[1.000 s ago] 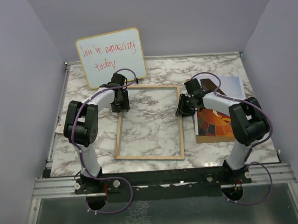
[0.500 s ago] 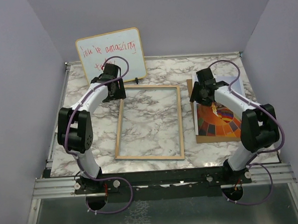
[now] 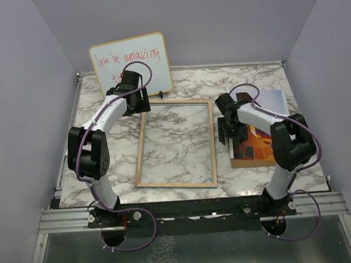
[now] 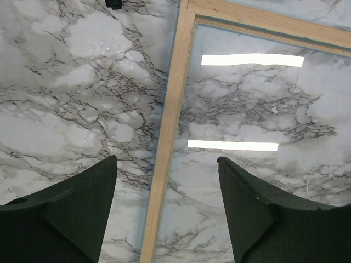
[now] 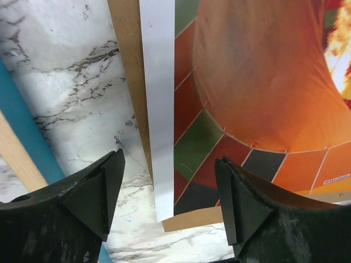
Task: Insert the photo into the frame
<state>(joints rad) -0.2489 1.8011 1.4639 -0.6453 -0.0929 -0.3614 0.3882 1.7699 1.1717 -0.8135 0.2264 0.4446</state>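
Observation:
The frame (image 3: pixel 142 146), light wood around a clear pane, lies flat mid-table. My left gripper (image 3: pixel 141 104) hovers open over the frame's far left corner. In the left wrist view the wooden rail of the frame (image 4: pixel 171 120) runs between the spread jaws of the left gripper (image 4: pixel 166 160), untouched. The photo (image 3: pixel 256 148), a balloon print in orange and red, rests on a brown backing board (image 3: pixel 250 162) to the frame's right. My right gripper (image 3: pixel 225 132) stands open above the white left margin of the photo (image 5: pixel 247 82), jaws straddling its near corner (image 5: pixel 169 159) and holding nothing.
A whiteboard (image 3: pixel 131 66) with red handwriting leans against the back wall behind the left arm. The brown backing board (image 5: pixel 126 49) sticks out past the print's left and near edges. The frame's blue side edge (image 5: pixel 22 137) lies just left of the right gripper.
Both grippers have let go of the frame's side rails and opened. The left arm lifted back to the far left corner; the right arm swung right, over the photo's left edge.

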